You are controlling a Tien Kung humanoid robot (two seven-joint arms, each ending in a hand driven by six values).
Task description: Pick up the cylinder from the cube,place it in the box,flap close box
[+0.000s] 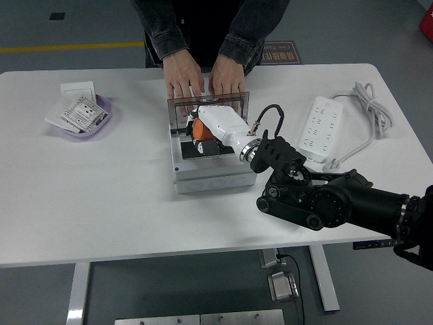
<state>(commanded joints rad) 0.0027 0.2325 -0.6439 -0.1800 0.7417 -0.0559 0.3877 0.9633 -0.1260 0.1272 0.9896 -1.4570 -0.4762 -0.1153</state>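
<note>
Cylinder sits gripped in right hand, inside box.

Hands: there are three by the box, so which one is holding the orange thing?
The robot's white right hand, reaching into the open grey box, holds the orange cylinder. The person's two bare hands only rest on the lid.

Our right hand fills the open box, so little room remains inside it. Just beyond our hand, the raised lid and a person's hands on it block the far side. To our hand's left the table lies bare; a power strip sits to its right.
</note>
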